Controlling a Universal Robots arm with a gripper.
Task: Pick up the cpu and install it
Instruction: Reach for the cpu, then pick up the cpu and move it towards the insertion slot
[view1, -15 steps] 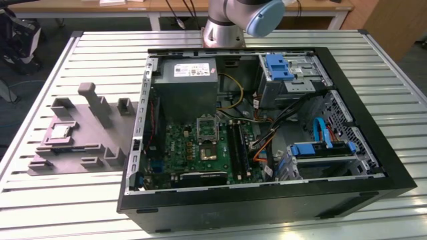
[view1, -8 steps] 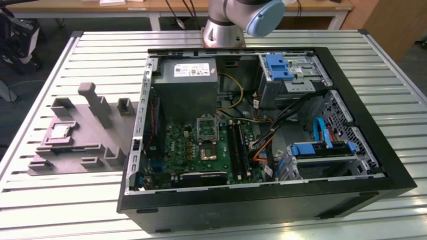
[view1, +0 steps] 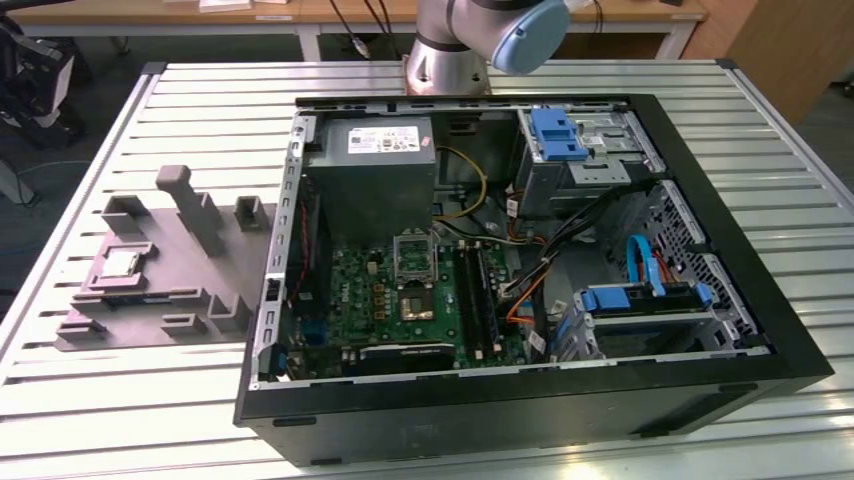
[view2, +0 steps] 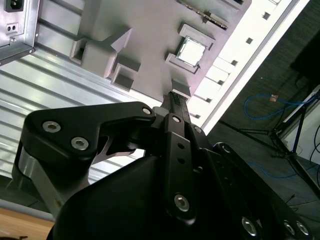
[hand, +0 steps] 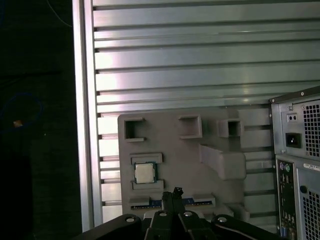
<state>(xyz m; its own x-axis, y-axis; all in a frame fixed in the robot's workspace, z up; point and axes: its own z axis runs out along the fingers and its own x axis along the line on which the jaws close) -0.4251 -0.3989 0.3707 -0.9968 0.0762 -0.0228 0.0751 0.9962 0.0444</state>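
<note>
The cpu (view1: 123, 262) is a small square chip with a silvery top. It lies flat in a framed recess of the grey moulded tray (view1: 160, 300) at the exterior view's left. Both wrist views look down on the cpu (hand: 144, 173) (view2: 191, 51) from well above. My gripper (hand: 175, 193) (view2: 173, 96) hangs over the tray's edge, apart from the chip, with its fingertips together and nothing between them. The dark silver-framed socket (view1: 414, 256) sits on the green board inside the open case.
The open computer case (view1: 747, 330) stands beside the tray on a slatted metal table (view1: 801, 200). Inside it are a grey power supply box (view1: 380, 170), cables and blue drive brackets (view1: 558, 135). The arm's base (view1: 447, 60) stands behind the case. The table's edge (hand: 82, 125) runs close to the tray.
</note>
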